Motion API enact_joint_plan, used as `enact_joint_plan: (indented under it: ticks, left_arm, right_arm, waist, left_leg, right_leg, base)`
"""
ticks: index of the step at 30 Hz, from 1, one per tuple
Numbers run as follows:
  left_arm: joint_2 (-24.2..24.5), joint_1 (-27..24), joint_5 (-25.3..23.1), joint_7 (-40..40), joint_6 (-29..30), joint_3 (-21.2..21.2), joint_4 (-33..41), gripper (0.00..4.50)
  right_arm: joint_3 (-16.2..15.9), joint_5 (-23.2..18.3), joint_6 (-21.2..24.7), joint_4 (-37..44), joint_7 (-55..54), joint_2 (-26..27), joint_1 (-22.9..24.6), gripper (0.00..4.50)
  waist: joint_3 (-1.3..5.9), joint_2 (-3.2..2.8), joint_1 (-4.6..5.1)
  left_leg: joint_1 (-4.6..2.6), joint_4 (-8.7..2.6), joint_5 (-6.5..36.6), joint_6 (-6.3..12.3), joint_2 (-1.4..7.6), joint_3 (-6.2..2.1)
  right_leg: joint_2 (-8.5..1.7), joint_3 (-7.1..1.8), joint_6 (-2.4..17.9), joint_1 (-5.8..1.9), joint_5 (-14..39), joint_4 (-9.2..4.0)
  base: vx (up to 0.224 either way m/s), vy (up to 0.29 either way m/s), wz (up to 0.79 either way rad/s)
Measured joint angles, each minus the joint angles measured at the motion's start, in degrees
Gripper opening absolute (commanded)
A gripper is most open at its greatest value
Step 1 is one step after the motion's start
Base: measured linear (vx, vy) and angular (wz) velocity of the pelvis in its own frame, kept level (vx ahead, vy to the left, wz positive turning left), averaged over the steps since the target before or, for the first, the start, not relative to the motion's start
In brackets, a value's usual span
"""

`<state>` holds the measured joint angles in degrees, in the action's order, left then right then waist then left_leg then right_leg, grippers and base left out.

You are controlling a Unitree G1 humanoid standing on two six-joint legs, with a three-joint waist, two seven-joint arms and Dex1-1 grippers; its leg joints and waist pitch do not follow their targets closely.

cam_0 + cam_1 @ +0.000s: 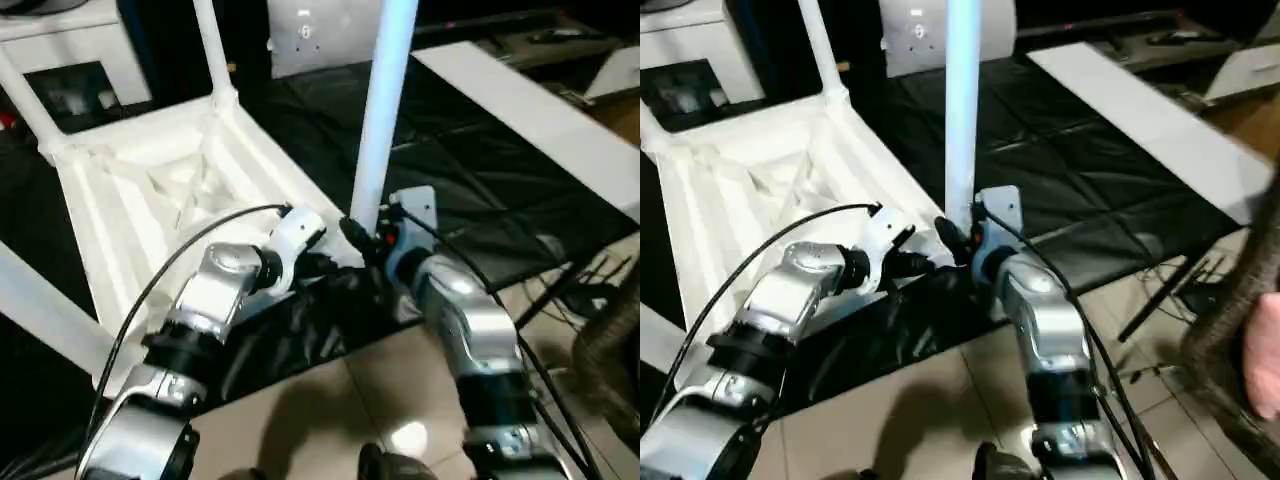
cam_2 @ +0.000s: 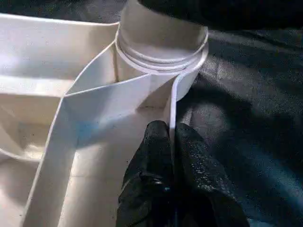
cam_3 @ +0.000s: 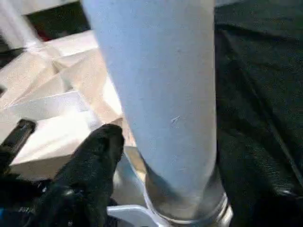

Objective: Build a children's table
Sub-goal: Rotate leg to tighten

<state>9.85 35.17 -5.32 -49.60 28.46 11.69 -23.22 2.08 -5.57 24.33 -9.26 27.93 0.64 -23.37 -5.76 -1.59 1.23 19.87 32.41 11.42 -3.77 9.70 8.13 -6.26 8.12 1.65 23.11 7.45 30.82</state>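
Tabletop (image 1: 150, 200): white, ribbed underside up, lying on black sheeting (image 1: 470, 170) at left; tube legs stand in its corner sockets.
Left pincer (image 2: 171, 142): fingers pinched shut on the tabletop's thin side wall, just beside the near corner socket (image 2: 161, 52).
Near leg (image 1: 385, 110): upright in that socket, centre.
Right pincer (image 3: 156, 156): one black finger (image 3: 90, 161) beside the leg's base; whether it grips, cannot tell.
White board (image 1: 530, 110): flat, right.

Silver forearms (image 1: 215, 290), black cables, white wrist housings, textured black pincer fingers (image 2: 156, 161).
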Motion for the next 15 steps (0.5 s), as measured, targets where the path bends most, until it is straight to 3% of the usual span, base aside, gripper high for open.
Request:
enact_joint_plan:
  ticks: [5,11,15]
  left_arm:
    - [4.8,-2.1,1.2,-6.9,-2.7,1.9,3.9,0.0]
    - [10.8,-3.8,2.2,-16.6,-9.1,4.8,4.8,0.0]
    - [15.6,-3.8,2.9,-24.6,-13.4,7.1,4.8,0.0]
  right_arm:
    - [-2.6,-4.1,-2.3,1.7,13.5,-8.0,1.9,3.95]
    - [-6.4,-6.1,-3.6,3.6,28.7,-16.8,3.1,4.19]
    - [-9.4,-6.9,-7.2,2.0,39.3,-21.7,2.9,4.19]
  waist:
    - [0.02,0.02,-1.45]
    - [0.05,0.06,-4.27]
    - [0.12,0.17,-5.15]
  left_leg:
    - [0.4,-0.02,0.0,0.13,0.42,0.11]
    - [0.2,0.13,0.0,0.1,1.19,0.15]
    - [0.11,0.29,-0.1,-0.09,1.21,0.18]
  right_leg:
    - [0.43,-0.05,0.5,1.13,0.4,1.51]
    - [1.09,0.3,1.0,0.89,0.6,1.59]
    - [1.07,0.24,0.8,0.71,0.7,1.6]
  base:
    - [0.03,-0.045,-0.01]
    - [0.006,-0.018,0.0]
    - [0.0,0.0,0.0]
